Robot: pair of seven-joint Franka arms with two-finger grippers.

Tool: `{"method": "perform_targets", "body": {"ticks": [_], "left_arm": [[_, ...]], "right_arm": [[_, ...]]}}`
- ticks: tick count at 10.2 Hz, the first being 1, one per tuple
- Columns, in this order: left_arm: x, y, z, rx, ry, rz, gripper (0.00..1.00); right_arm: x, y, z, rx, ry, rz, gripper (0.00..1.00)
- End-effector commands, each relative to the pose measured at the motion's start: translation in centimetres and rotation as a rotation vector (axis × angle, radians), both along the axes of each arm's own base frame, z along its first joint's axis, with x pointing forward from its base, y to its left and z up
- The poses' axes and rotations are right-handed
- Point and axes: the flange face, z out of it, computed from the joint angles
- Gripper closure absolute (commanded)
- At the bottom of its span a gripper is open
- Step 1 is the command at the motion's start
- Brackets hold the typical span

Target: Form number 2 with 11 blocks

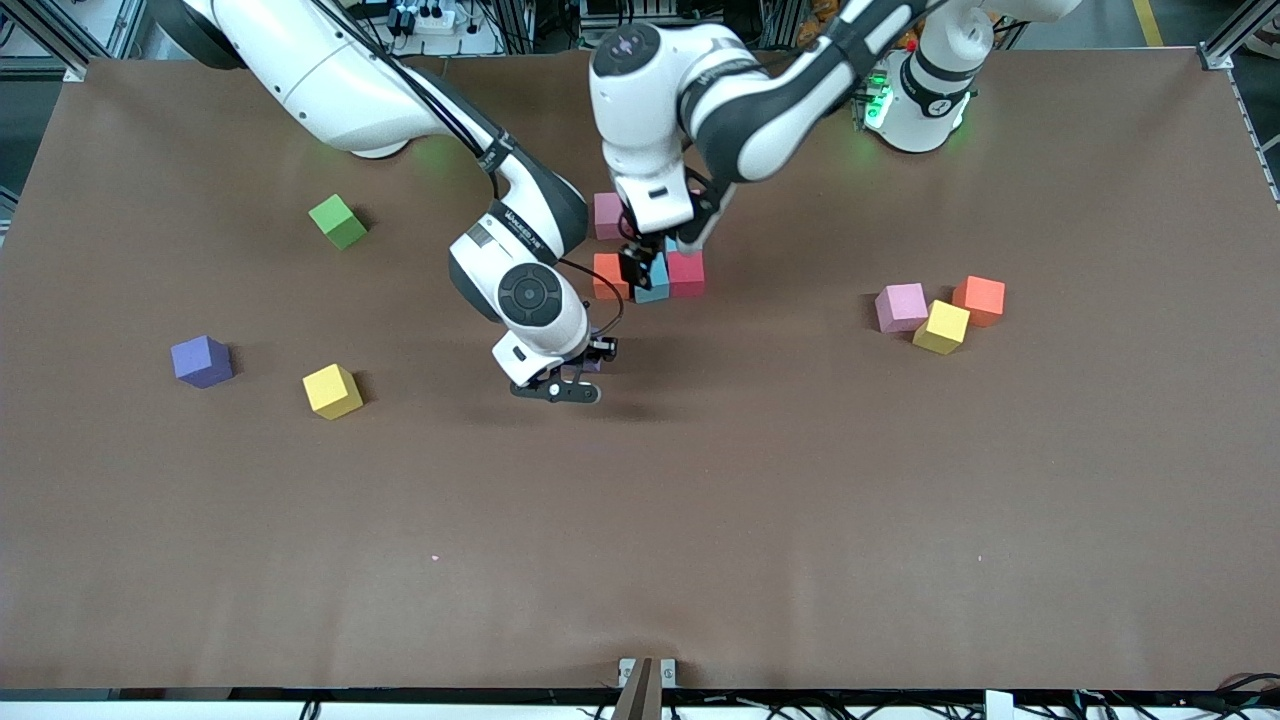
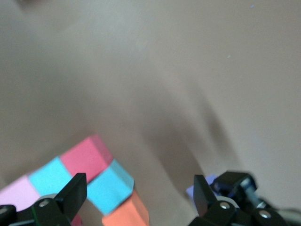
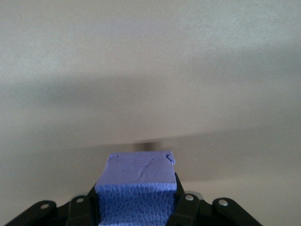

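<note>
Across the middle of the brown tabletop (image 1: 900, 520), the front view shows the partly built number 2 (image 1: 650, 262): a pink cube (image 1: 607, 215) in the row farther from the front camera, and an orange cube (image 1: 608, 277), a light blue cube (image 1: 653, 283) and a red cube (image 1: 686, 273) touching in a row nearer to it; other parts lie hidden under the arm. The left end effector (image 1: 650, 262) hangs directly over this cluster. The right end effector (image 1: 558, 390) sits low over bare tabletop, nearer to the front camera than the cluster. Toward the right arm's end lie a lime-green cube (image 1: 338, 221), a purple cube (image 1: 201, 361) and a yellow cube (image 1: 332, 391), well apart. Toward the left arm's end, a second pink cube (image 1: 901, 307), a second yellow cube (image 1: 942, 327) and a second orange cube (image 1: 980, 300) crowd together.

Left wrist view: the left end effector (image 2: 138, 197) stands wide and empty, its fingertips (image 2: 75, 188) above pink, light blue, red and orange cubes packed side by side.

Right wrist view: the right end effector (image 3: 135, 207) is clamped on a held purple block (image 3: 137, 190), which fills the gap between the fingers (image 3: 186, 212) above plain tabletop.
</note>
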Motion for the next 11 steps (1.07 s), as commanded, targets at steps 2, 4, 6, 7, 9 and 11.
{"method": "perform_targets", "body": {"ticks": [2,4,6,7,9,11], "left_arm": [[6.1,7.1,3.2,0.031,0.035,-0.198,0.0],[9.0,11.5,4.0,0.063,0.096,-0.312,0.0],[11.7,16.6,4.9,0.068,0.194,-0.419,0.0],[12.6,19.0,5.9,0.046,0.233,-0.523,0.0],[14.6,24.7,7.5,0.022,0.27,-0.664,0.0],[16.0,30.3,8.0,0.027,0.309,-0.821,0.0]], "right_arm": [[-2.2,0.7,0.1,0.007,-0.018,0.036,1.0],[-3.6,1.9,-0.5,0.002,-0.009,0.064,1.0],[-4.9,2.8,-1.0,-0.006,-0.009,0.094,1.0],[-5.5,3.4,-1.1,-0.002,-0.012,0.106,1.0],[-6.1,4.0,-1.2,-0.005,-0.015,0.122,1.0],[-7.6,4.0,-2.6,0.006,-0.033,0.142,1.0]]}}
